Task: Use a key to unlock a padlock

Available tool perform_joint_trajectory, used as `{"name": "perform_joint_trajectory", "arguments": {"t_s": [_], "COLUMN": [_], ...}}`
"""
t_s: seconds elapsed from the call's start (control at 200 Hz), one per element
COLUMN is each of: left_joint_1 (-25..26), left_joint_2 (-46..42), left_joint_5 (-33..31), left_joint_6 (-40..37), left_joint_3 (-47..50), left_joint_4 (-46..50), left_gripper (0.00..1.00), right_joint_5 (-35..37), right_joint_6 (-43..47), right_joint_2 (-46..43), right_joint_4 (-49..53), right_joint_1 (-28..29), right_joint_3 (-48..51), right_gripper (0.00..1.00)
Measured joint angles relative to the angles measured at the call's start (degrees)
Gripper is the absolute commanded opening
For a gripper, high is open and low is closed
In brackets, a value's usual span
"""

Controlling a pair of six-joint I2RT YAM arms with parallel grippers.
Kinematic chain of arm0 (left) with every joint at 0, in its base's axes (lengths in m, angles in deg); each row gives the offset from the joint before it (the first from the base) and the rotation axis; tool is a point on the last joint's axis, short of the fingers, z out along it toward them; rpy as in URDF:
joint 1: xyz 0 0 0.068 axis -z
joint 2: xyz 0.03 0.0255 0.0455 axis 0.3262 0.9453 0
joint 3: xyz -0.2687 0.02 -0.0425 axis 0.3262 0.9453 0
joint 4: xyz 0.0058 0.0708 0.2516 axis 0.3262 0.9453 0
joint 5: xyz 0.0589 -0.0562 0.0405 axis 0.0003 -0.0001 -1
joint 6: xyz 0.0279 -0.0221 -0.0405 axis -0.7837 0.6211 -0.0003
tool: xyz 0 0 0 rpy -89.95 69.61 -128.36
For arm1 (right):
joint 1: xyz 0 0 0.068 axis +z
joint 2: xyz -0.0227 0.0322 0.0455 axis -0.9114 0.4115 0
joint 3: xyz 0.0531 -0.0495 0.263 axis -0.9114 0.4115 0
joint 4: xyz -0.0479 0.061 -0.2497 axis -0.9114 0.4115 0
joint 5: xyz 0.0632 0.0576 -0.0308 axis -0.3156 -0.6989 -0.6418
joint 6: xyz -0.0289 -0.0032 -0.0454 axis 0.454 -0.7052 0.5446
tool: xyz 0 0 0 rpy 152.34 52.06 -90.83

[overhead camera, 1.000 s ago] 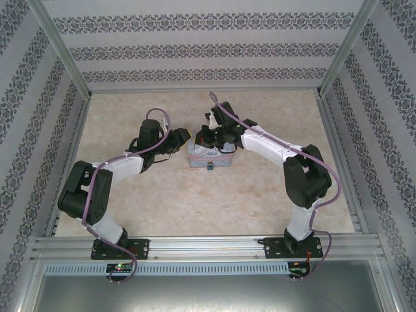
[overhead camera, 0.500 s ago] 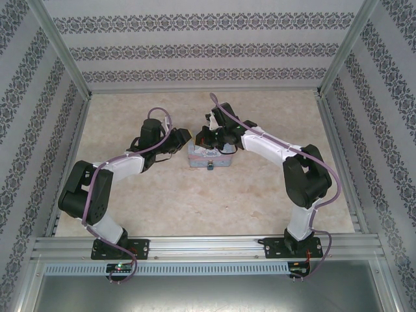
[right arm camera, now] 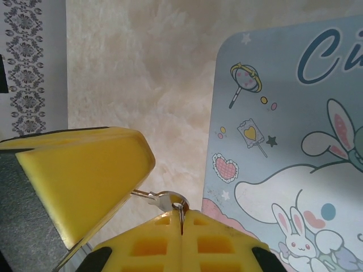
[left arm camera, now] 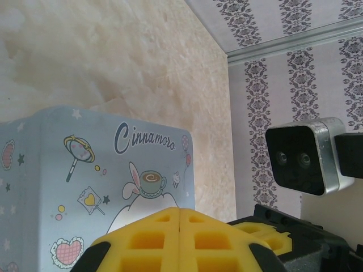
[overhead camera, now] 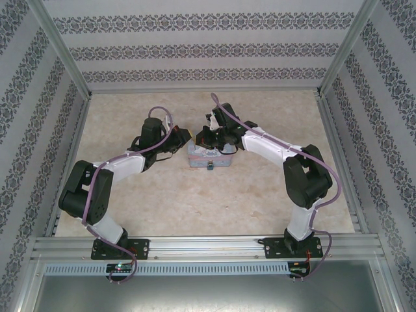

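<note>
The right fingers (right arm camera: 193,229) were clenched on a small silvery key (right arm camera: 163,198). Its ring end was pinched at the seam of the yellow pads and its blade stuck out sideways. Just beside them, the left fingers (left arm camera: 170,229) were pressed together with nothing visible between their pads. In the right wrist view their yellow side reached the key's tip, but it could not be told whether they touched or gripped it.

Beneath both pairs of fingers lay the pale-blue cartoon tin (overhead camera: 211,158), lid up on the desk (overhead camera: 260,201). The padlock (overhead camera: 210,168) showed as a tiny dark speck on the tin's near wall. It sat below both pairs of fingers, on the side toward the arm bases, and apart from the key.

Compared with a second earlier, the left fingers had crept slightly closer to the right ones. The right arm, tin and padlock had not visibly moved. That closing-up suggested the key was being steadied or passed between the fingers rather than aimed at the lock. The key had not yet reached the keyhole, so the unlocking seemed to be at an early stage.
</note>
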Motion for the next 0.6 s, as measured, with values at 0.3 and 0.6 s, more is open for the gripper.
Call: {"name": "perform_joint_trajectory", "arguments": {"t_s": [0.3,0.6], "left_joint_1": [0.0,0.0], "left_joint_2": [0.0,0.0], "left_joint_5": [0.2,4.8], "left_joint_6": [-0.8,-3.7], "left_joint_3": [-1.8,-8.5], "left_joint_4": [1.0,1.9], "left_gripper": [0.0,0.0], "right_joint_5": [-1.2,-0.6], "right_joint_6": [-1.0,-1.5], "right_joint_2": [-5.3,-17.4], "right_joint_4": [-3.2,-10.8], "right_joint_1": [-2.8,-12.2], "right_joint_3": [5.3,14.0], "right_gripper": [0.52,0.98]}}
